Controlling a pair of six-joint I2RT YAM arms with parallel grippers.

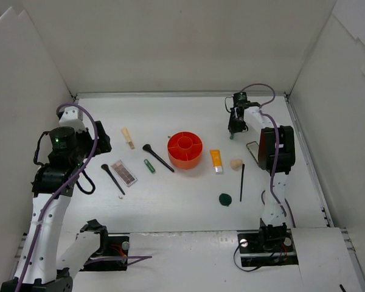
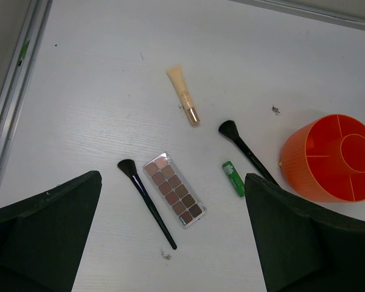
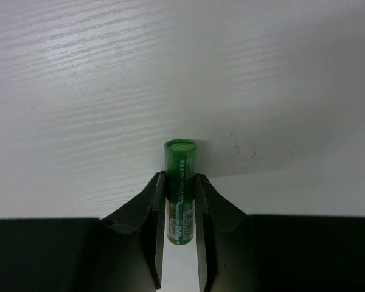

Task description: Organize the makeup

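My right gripper (image 3: 179,182) is shut on a small green tube (image 3: 180,188) and holds it above the table at the back right (image 1: 232,135). My left gripper (image 2: 173,243) is open and empty, high above the brown-pink eyeshadow palette (image 2: 174,189) and a black brush (image 2: 147,201). A second green tube (image 2: 233,178), a larger black brush (image 2: 246,149) and a beige stick (image 2: 183,95) lie nearby. In the top view an orange tube (image 1: 216,161), a beige sponge (image 1: 235,164), a thin black brush (image 1: 241,182) and a dark green compact (image 1: 225,199) lie right of centre.
The red-orange round compartmented holder (image 1: 185,150) stands in the middle of the table and shows at the right of the left wrist view (image 2: 328,159). White walls close in the table on three sides. A small mirror-like item (image 1: 252,151) lies by the right arm.
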